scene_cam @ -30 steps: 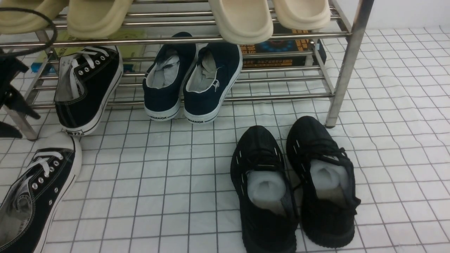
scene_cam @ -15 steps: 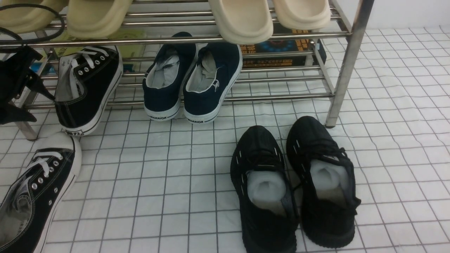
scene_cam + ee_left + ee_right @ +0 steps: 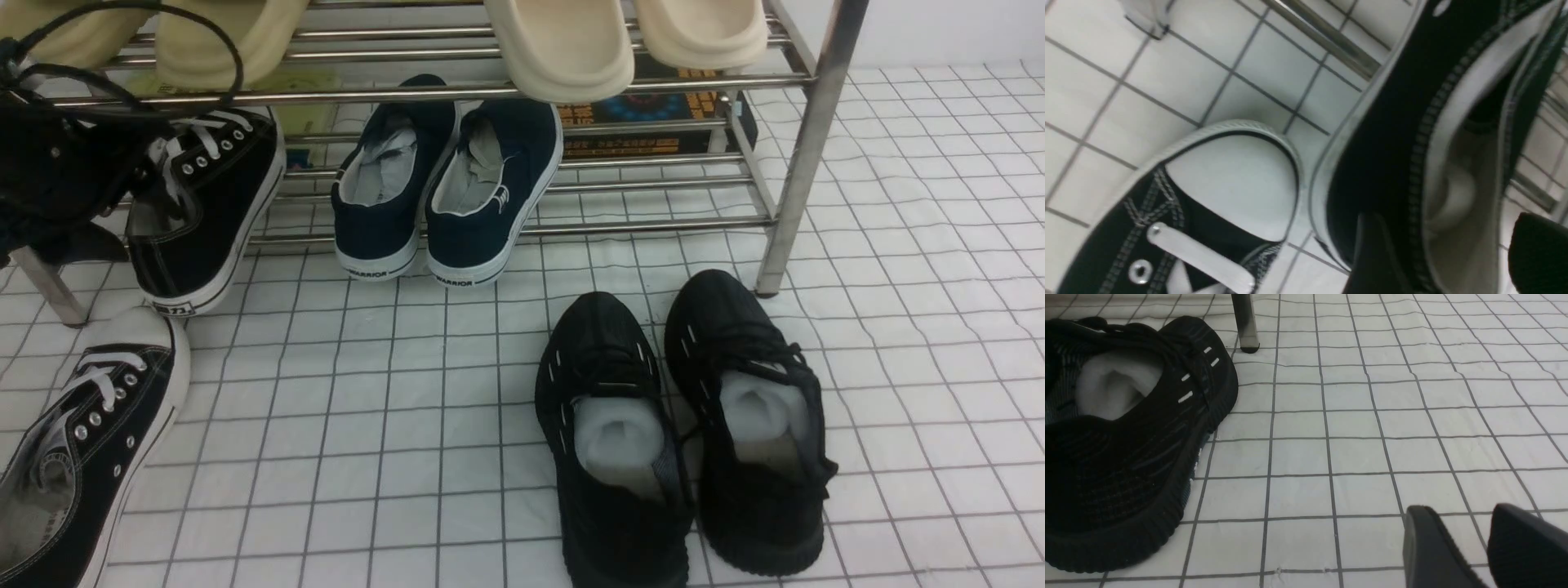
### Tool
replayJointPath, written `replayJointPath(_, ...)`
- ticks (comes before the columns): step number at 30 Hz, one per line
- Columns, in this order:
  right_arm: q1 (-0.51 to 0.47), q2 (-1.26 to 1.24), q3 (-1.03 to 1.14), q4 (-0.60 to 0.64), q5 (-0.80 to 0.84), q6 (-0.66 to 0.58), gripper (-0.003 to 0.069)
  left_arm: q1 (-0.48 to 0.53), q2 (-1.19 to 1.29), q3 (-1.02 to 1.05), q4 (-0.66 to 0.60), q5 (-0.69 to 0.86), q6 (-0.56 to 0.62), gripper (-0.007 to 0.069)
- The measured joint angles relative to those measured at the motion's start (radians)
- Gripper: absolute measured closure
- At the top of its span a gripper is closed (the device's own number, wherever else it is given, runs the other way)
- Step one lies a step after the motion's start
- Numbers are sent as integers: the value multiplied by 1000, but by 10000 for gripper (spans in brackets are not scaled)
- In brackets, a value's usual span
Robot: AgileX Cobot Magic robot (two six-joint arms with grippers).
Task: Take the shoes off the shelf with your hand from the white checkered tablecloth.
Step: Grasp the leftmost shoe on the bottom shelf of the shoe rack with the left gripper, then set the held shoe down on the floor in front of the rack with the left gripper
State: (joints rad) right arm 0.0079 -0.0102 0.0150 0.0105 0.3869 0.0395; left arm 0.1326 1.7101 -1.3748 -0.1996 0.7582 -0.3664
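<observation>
Your left gripper (image 3: pixel 1449 232): jaws wide apart astride the heel opening of the black lace-up shoe (image 3: pixel 208 212) on the shelf's (image 3: pixel 804 147) lower bars | its mate (image 3: pixel 90 433) lies on the checkered cloth (image 3: pixel 367 425) | your right gripper (image 3: pixel 1457 516): parted, empty.

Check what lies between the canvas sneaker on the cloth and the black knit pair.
Only bare white checkered tablecloth. The front view shows an open stretch from the canvas sneaker across to the black knit pair.
</observation>
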Motion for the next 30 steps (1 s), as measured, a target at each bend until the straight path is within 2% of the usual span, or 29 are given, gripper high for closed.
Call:
replayJointPath(3,0,0,0,0,0,0,420,0,15,0,79,1,-41,172)
replayJointPath(7,0,0,0,0,0,0,420,0,40,-2,126,-4,-62,174)
replayJointPath(12,0,0,0,0,0,0,420,0,77,-3,111,-20,-64,246)
replayJointPath(15,0,0,0,0,0,0,420,0,90,-3,79,-14,-59,418)
replayJointPath(16,0,0,0,0,0,0,420,0,90,-3,77,-6,-43,508)
replayJointPath(19,0,0,0,0,0,0,420,0,77,-3,79,47,-7,590)
replayJointPath(30,0,0,0,0,0,0,420,0,-153,8,144,447,9,603)
